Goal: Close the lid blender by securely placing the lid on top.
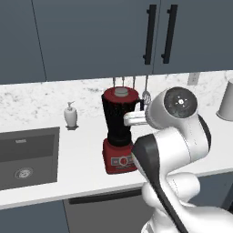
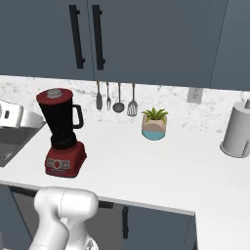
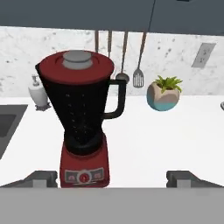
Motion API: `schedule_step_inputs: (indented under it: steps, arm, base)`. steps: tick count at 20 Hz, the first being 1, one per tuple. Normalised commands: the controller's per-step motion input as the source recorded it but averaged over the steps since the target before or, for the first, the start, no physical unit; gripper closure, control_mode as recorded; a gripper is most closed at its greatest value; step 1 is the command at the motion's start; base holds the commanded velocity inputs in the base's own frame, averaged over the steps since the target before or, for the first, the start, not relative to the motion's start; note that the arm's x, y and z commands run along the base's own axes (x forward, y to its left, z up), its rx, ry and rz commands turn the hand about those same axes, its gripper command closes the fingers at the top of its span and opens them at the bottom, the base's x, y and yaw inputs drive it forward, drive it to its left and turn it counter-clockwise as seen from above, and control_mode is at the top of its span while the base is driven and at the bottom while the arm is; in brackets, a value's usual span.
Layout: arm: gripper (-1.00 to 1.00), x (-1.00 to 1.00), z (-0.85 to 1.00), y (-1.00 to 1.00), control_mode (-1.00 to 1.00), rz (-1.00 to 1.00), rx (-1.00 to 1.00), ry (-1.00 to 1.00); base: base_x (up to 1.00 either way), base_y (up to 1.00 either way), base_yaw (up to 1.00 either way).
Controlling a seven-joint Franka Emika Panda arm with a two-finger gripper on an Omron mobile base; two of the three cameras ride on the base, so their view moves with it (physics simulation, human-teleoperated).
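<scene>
The gripper (image 3: 112, 177), fingers spread wide and holding nothing, faces the blender (image 3: 83, 127) on the white counter (image 3: 153, 140), where the lid (image 3: 77, 65) sits level on the jar's mouth, left of the potted plant (image 3: 163, 93), so the task looks essentially done.

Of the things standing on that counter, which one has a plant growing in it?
The small round pot, tan above and teal below, right of the blender. Green spiky leaves rise from it; the soap dispenser and paper towel roll hold none.
</scene>
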Motion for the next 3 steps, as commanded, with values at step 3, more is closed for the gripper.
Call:
schedule_step_inputs:
  steps: [3]
  arm:
    - [-1.0,-0.6,0.0,-0.7,-1.0,0.0,0.04,-0.38]
  base:
    - [0.0,0.0,0.0]
